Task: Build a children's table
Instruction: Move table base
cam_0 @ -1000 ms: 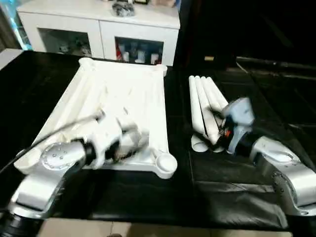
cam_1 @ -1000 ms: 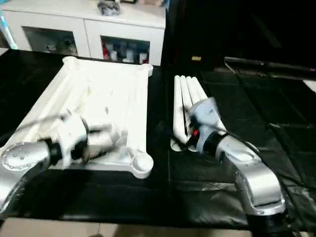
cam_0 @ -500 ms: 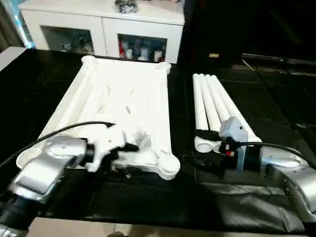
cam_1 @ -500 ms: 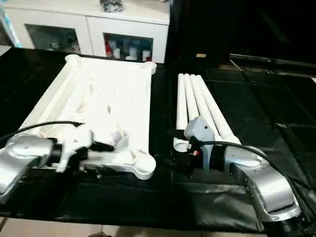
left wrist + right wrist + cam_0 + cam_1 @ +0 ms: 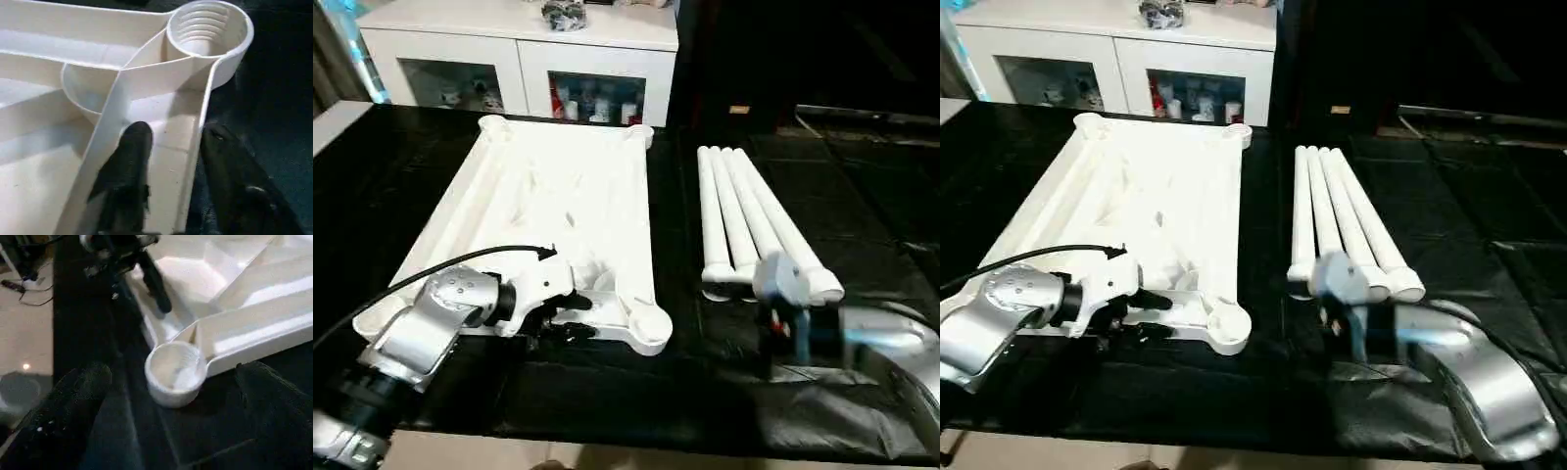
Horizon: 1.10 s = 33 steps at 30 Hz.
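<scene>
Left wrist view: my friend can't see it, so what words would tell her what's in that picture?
The left gripper straddles the near rim of the upside-down white plastic table top, one black finger inside the rim and one outside over the black mat. Just beyond is a round, ridged corner socket, empty.

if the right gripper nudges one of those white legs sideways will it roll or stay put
Probably rolls: the legs are smooth round tubes lying loose on the black table cover. Being tapered, one would likely curve rather than run straight. The four lie side by side, seemingly touching, so nudging one likely shifts its neighbours. They look like hollow plastic, so probably light.
</scene>
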Motion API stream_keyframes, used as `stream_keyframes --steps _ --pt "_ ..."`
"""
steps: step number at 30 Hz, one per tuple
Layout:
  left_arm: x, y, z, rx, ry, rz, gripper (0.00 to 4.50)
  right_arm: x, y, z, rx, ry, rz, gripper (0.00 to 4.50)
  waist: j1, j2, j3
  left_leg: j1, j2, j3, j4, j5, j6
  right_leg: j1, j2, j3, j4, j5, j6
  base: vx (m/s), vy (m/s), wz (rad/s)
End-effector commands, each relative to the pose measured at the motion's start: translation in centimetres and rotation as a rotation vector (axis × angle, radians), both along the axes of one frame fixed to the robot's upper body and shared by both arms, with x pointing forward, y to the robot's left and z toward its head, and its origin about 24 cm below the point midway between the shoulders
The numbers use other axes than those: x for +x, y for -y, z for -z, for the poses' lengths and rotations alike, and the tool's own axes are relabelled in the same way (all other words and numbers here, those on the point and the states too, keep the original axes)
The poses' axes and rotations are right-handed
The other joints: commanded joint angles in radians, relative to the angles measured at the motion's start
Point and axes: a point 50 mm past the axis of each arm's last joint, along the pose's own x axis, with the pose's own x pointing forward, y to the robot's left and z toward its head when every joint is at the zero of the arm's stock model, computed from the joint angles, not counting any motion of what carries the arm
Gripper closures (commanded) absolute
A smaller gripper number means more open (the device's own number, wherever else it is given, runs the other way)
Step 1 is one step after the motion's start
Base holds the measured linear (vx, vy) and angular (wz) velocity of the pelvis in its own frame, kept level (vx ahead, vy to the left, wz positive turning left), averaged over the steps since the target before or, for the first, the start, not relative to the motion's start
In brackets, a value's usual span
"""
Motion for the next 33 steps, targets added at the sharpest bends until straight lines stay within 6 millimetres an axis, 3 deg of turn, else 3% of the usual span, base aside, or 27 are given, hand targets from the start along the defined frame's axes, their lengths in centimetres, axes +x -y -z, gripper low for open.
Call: stream_keyframes --steps 1,6,19,25,28,29,31,32,33 --pt "0.4 0.4 -0.4 0.005 0.014 0.029 2.87 -0.5 -0.2 -0.3 -0.020 0.020 -0.045 0.00 0.005 0.013 -0.059 0.026 0.067 -0.027 -0.069 -0.208 0.010 0.032 -0.096 0.051 -0.078 -0.076 -0.230 0.000 0.000 0.00" --pt "0.2 0.6 -0.5 0.003 -0.023 0.067 3.33 -0.7 0.0 -0.2 -0.040 0.007 -0.059 0.00 0.004 0.016 -0.059 0.028 0.069 -0.029 -0.070 -0.222 0.005 0.030 -0.095 0.051 -0.081 -0.114 -0.223 0.000 0.000 0.00" --pt "0.1 0.2 0.2 0.076 -0.029 0.071 4.35 -1.1 0.0 -0.1 -0.050 -0.023 -0.097 1.03 0.002 0.014 -0.060 0.026 0.069 -0.029 -0.069 -0.208 0.019 0.031 -0.095 0.050 -0.079 -0.089 -0.235 0.000 0.000 0.00" --pt "0.1 -0.3 0.7 0.130 -0.016 0.038 4.50 -1.0 -0.1 -0.1 -0.051 -0.020 -0.097 1.48 -0.003 0.015 -0.060 0.025 0.068 -0.028 -0.069 -0.208 0.021 0.031 -0.096 0.050 -0.079 -0.097 -0.234 0.000 0.000 0.00" --pt "0.7 -0.1 0.6 0.047 -0.028 -0.115 4.50 -0.5 -0.2 -0.3 -0.027 -0.010 -0.069 1.80 -0.004 0.012 -0.059 0.025 0.068 -0.027 -0.068 -0.210 0.018 0.030 -0.096 0.050 -0.079 -0.110 -0.240 0.000 0.000 0.00" --pt "0.9 0.0 0.5 0.033 -0.020 -0.138 4.50 -0.4 -0.2 -0.3 -0.024 -0.006 -0.064 1.92 -0.004 0.007 -0.059 0.023 0.068 -0.027 -0.067 -0.207 0.019 0.031 -0.097 0.049 -0.080 -0.118 -0.240 0.000 0.000 0.00" --pt "1.0 0.1 0.5 0.027 -0.009 -0.149 4.50 -0.3 -0.2 -0.3 -0.024 -0.003 -0.062 1.97 -0.007 0.009 -0.060 0.019 0.066 -0.029 -0.067 -0.190 0.024 0.035 -0.096 0.048 -0.080 -0.116 -0.232 0.000 0.000 0.00" --pt "1.1 0.2 0.4 0.023 0.007 -0.161 4.50 -0.2 -0.3 -0.2 -0.027 0.001 -0.061 2.01 -0.008 0.002 -0.060 0.018 0.066 -0.029 -0.067 -0.186 0.028 0.035 -0.095 0.047 -0.081 -0.115 -0.228 0.000 0.000 0.00" --pt "1.2 0.2 0.4 0.024 0.007 -0.164 4.50 -0.2 -0.4 -0.2 -0.027 0.003 -0.061 2.24 -0.009 0.005 -0.061 0.019 0.065 -0.028 -0.064 -0.179 0.033 0.034 -0.096 0.048 -0.080 -0.108 -0.228 0.000 0.000 0.00"
